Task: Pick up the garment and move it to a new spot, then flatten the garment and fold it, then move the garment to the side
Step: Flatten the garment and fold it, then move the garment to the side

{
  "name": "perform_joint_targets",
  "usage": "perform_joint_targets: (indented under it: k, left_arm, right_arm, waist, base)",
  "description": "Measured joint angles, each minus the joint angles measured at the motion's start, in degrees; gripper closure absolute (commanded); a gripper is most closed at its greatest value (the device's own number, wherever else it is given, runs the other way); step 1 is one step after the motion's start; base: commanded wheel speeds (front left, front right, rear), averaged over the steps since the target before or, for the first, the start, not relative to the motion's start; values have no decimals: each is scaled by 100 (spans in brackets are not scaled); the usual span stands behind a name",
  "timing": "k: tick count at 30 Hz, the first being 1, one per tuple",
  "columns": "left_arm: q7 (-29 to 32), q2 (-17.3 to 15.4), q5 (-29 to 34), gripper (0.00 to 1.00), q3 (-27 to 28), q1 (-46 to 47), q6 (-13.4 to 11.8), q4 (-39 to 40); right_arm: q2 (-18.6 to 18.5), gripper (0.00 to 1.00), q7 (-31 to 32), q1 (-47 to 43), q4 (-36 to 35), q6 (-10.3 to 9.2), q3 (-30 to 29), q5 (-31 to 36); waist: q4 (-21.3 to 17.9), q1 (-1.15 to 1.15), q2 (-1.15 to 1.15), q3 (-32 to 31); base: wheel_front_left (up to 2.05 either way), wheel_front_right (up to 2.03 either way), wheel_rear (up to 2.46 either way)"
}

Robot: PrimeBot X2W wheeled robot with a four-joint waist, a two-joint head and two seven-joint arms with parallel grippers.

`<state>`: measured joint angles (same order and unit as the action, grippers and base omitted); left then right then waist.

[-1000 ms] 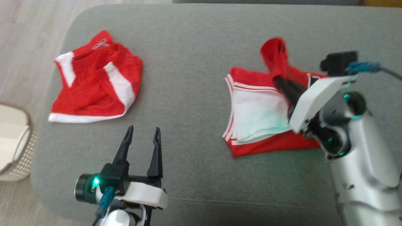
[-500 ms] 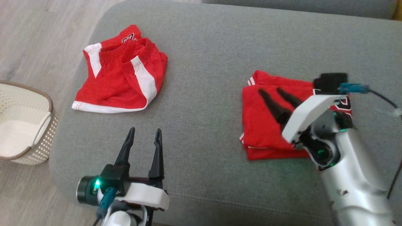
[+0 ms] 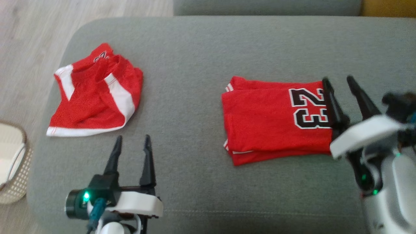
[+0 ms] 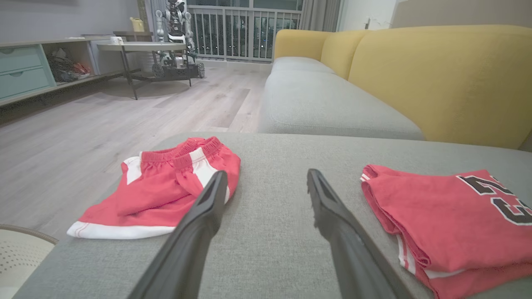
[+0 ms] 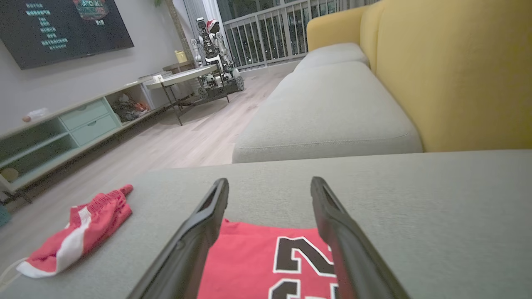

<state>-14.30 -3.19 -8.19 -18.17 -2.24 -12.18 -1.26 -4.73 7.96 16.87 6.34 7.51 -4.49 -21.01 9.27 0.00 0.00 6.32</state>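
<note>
The jersey [image 3: 276,120], red with a black "23", lies folded into a neat rectangle on the grey cushion [image 3: 195,58], right of centre in the head view. The number sits toward its right end, and white trim peeks out at its left edge.

The right gripper [image 3: 338,79] is at the right of the frame, jaws spread wide and gripping nothing. One finger lies along the jersey's right edge and the other is over bare cushion beyond it. I cannot tell whether that first finger touches the cloth. In the right wrist view the jersey shows at the bottom of the frame, between and under the fingers.

The left gripper [image 3: 133,137] is at the lower left of the head view, jaws also spread and empty. It is over bare cushion, well apart from the jersey.

Red shorts [image 3: 94,97] with white stripes lie rumpled at the upper left of the cushion. A pale basket [image 3: 16,182] stands on the floor at the left edge.
</note>
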Motion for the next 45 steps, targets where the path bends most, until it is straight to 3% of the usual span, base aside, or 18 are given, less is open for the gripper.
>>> perform_joint_targets:
  k: [2,7,10,17,32,45]
  left_arm:
    - [0,0,-4,0,102,-14,-51,14]
    - [0,0,-2,0,274,-257,-77,91]
    - [0,1,-5,0,367,-391,-76,300]
    - [0,1,237,0,441,-556,49,477]
    - [0,-1,316,0,510,-688,162,243]
    - [0,-1,357,0,530,-690,164,178]
  right_arm:
    - [-153,0,-591,-277,62,0,180,210]
    - [-144,0,-1891,-975,626,0,319,499]
    - [-91,0,-2180,-1250,851,0,388,762]
    - [94,0,-2238,-1498,536,0,244,1110]
    - [196,0,-2241,-1861,366,0,149,1404]
    - [205,0,-2241,-1825,666,0,378,1396]
  waist:
    - [-113,0,0,-86]
    - [-351,0,0,-359]
    - [-492,0,0,-482]
    - [-632,0,0,-652]
    - [-505,0,0,-731]
    - [-458,0,0,-665]
  base:
    - [0,0,0]
    - [0,0,0]
    - [0,0,0]
    - [0,0,0]
    - [0,0,0]
    - [0,0,0]
